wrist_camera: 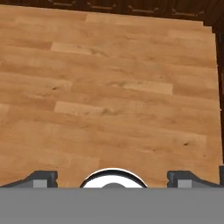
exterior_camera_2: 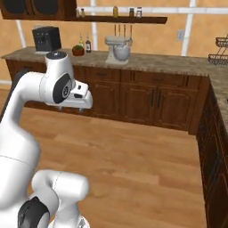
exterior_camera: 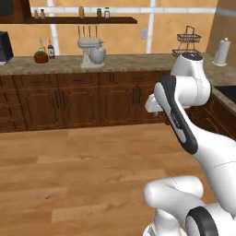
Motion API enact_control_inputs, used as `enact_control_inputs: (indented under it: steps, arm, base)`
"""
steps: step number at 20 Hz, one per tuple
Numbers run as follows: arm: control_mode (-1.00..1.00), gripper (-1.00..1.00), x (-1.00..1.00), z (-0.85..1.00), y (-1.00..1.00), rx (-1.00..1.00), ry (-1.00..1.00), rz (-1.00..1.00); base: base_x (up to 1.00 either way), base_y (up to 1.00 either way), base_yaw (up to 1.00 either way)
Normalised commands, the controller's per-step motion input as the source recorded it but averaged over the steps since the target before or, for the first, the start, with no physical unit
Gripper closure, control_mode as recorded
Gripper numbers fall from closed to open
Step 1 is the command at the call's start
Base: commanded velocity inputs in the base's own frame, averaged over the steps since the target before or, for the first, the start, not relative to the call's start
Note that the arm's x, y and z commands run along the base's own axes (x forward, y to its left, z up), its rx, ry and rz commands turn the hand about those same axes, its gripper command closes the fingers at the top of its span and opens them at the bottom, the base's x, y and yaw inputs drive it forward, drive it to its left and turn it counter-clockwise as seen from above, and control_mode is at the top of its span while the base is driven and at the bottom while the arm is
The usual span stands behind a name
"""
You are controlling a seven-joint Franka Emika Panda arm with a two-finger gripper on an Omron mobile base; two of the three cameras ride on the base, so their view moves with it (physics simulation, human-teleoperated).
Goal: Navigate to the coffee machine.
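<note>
Hand view looks down on a wooden floor spread out below and ahead of the jaws, with the dark foot of the cabinets far beyond them along the upper edge. The gripper holds nothing, and its two dark fingertips stand wide apart, so the jaws are open over bare floor.

From the base views, the long stone counter runs across the far wall, well ahead of the jaws, on top of brown cabinets. The coffee machine, a tall black box, stands at the left end of that counter, far from the jaws and off to their left; in the left base view it sits cut by the left edge. A grey stand mixer stands on the counter right of it, with a small potted plant and a dark bottle between the two. Further right stand a wire rack and a paper towel roll. A wall shelf above carries small jars.
</note>
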Motion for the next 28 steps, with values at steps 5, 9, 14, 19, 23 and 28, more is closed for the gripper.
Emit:
enact_control_inputs:
  steps: [5,9,14,19,23,28]
  arm:
    - [1.00,-1.00,0.00,0.00,0.00,0.00,0.00,0.00]
    - [1.00,-1.00,0.00,0.00,0.00,0.00,0.00,0.00]
    - [1.00,-1.00,0.00,0.00,0.00,0.00,0.00,0.00]
    - [1.00,-1.00,0.00,0.00,0.00,0.00,0.00,0.00]
    - [1.00,-1.00,0.00,0.00,0.00,0.00,0.00,0.00]
    - [1.00,-1.00,0.00,0.00,0.00,0.00,0.00,0.00]
  base:
    - [1.00,0.10,0.18]
    - [1.00,0.94,0.03]
    - [1.00,1.00,0.00]
    - [1.00,1.00,-0.01]
    - [1.00,1.00,0.00]
    - [1.00,1.00,0.00]
